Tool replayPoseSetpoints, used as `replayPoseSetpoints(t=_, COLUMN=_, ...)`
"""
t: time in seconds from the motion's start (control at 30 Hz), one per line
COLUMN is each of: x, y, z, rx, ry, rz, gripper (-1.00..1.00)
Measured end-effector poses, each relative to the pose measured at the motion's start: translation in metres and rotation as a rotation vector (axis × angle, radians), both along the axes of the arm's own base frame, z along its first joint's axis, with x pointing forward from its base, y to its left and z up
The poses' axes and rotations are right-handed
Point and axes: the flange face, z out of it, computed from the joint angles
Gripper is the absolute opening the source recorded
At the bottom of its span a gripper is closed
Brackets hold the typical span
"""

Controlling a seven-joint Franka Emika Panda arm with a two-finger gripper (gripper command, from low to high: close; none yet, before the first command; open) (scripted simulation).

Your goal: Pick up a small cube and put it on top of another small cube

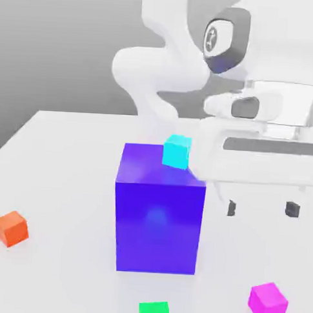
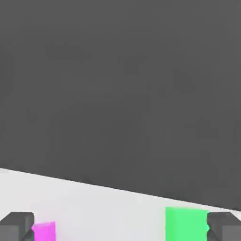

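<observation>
Cyan cube (image 1: 177, 152) (seemingly) atop blue box (image 1: 159, 211)

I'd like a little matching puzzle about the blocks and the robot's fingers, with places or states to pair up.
Things:
1. Cyan cube
2. Orange cube
3. Magenta cube
4. Robot's fingers

Places or states:
A. On the table, toward the exterior view's left
B. Spread open, with nothing between them
C. Against the top of the big blue block in the exterior view
D. On the table, toward the exterior view's right

Right pairs: 1-C, 2-A, 3-D, 4-B
</observation>
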Motion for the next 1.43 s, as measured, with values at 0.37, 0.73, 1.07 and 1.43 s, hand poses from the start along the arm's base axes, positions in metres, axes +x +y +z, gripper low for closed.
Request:
replayPoseSetpoints(t=0.37, x=-0.036, y=0.052, z=-0.175, rx=0.034, ry=0.204, rz=0.075, gripper=0.00)
replayPoseSetpoints(t=0.73, x=-0.037, y=0.052, z=-0.173, rx=0.035, ry=0.205, rz=0.076, gripper=-1.00)
replayPoseSetpoints(t=1.07, x=0.016, y=-0.133, z=-0.111, rx=0.100, ry=0.187, rz=-0.602, gripper=-1.00)
replayPoseSetpoints(t=1.43, x=0.019, y=-0.156, z=-0.132, rx=0.109, ry=0.183, rz=-0.685, gripper=1.00)
